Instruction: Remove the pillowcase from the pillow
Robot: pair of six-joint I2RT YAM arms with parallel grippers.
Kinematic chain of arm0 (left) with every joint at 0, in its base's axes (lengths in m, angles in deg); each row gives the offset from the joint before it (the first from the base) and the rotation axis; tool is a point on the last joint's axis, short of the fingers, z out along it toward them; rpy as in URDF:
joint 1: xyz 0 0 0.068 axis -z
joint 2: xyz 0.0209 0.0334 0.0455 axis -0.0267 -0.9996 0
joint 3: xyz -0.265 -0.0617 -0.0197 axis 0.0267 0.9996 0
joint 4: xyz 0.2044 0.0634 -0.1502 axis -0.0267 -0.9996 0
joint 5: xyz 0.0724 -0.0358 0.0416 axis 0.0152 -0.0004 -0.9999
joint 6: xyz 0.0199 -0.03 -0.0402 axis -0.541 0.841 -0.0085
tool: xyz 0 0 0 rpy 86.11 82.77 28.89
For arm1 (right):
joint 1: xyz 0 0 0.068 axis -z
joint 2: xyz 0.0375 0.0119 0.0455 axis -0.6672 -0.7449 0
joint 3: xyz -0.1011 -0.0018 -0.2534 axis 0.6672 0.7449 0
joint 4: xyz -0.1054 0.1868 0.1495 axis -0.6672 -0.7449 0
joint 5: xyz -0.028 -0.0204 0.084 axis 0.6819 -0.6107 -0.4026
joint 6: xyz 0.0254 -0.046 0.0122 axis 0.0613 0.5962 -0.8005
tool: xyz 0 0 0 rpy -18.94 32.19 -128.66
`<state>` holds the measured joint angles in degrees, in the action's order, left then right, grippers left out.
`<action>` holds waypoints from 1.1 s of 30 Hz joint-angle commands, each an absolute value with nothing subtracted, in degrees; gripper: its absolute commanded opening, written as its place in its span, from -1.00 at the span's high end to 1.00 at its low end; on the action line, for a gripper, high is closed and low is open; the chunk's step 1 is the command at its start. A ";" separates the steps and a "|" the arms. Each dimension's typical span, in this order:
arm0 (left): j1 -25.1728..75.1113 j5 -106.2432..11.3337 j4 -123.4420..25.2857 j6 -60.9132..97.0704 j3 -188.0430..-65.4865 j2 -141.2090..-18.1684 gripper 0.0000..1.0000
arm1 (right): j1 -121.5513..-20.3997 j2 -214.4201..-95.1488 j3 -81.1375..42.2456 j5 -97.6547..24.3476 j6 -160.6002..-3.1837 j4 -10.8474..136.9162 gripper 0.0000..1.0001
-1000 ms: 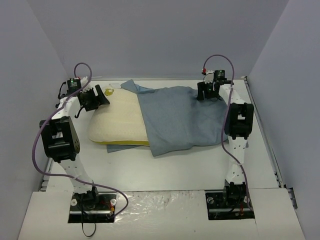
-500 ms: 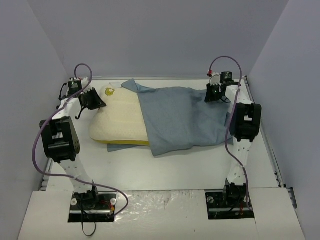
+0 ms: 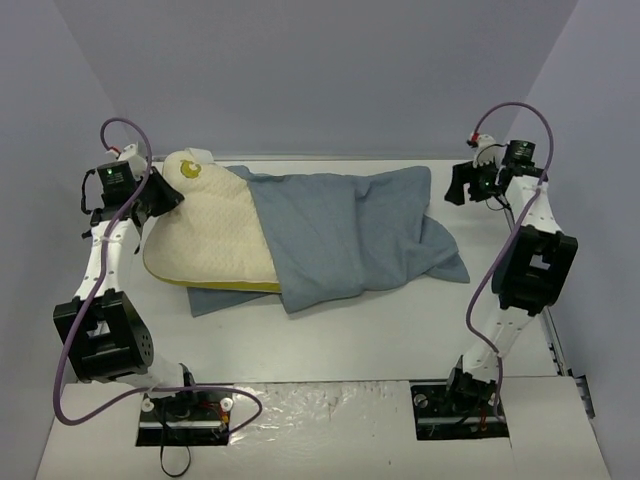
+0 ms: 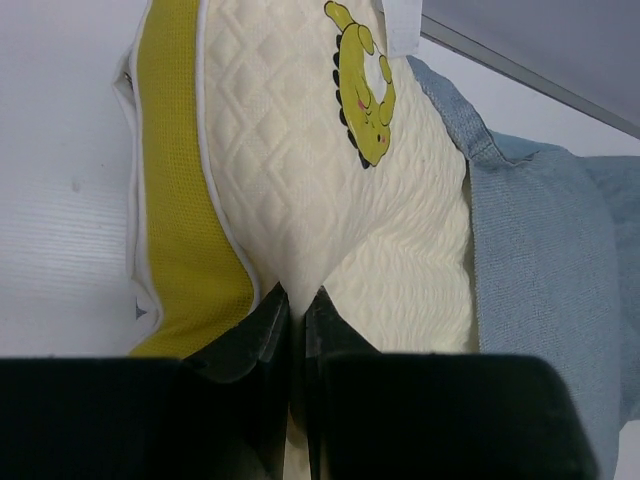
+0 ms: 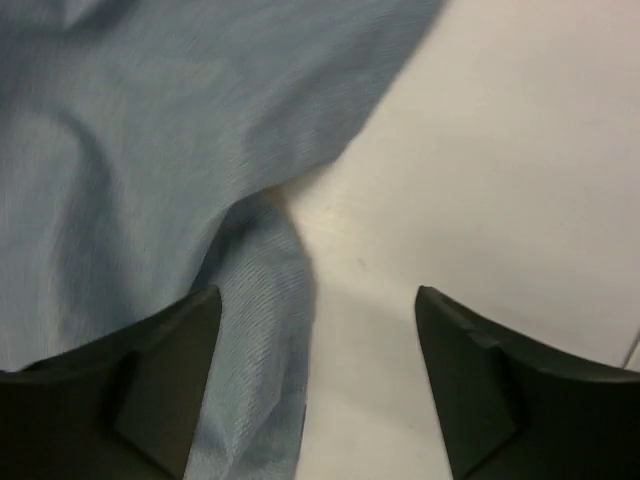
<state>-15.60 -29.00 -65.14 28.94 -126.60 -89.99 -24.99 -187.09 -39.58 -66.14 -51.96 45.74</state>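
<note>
The cream pillow (image 3: 205, 235) with a yellow edge band (image 4: 180, 190) lies at the table's left, its left half bare. The grey-blue pillowcase (image 3: 345, 235) covers its right half and trails flat to the right. My left gripper (image 3: 165, 197) is shut on a pinch of the pillow's quilted cream cover (image 4: 297, 300), next to the yellow band. My right gripper (image 3: 462, 183) hangs open above the table, to the right of the pillowcase's far right corner. In the right wrist view a fold of the pillowcase (image 5: 250, 330) lies under the left finger, and nothing is between the fingers (image 5: 165, 350).
Grey-violet walls close the table (image 3: 380, 330) on three sides. A metal rail (image 3: 545, 300) runs along the table's right edge. A yellow-green cartoon figure (image 4: 365, 85) is printed on the pillow's top near its far end.
My left gripper shut on the pillow and pulled it left and up. My right gripper let go of the pillowcase, opened, and moved right and up. About as much of the pillow is bare as before.
</note>
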 commanded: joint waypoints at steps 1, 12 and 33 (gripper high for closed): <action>-14.72 -26.98 -58.92 29.27 -126.40 -87.69 0.95 | -33.90 -185.33 -38.83 -76.65 -27.15 30.46 -0.57; -14.45 -27.86 -58.74 25.57 -125.61 -87.87 0.95 | -49.14 -189.59 -43.43 -69.01 12.90 35.51 -1.00; -12.87 -25.22 -58.13 25.83 -124.29 -86.02 0.95 | -55.65 -215.73 -67.82 -61.88 5.26 37.44 -0.44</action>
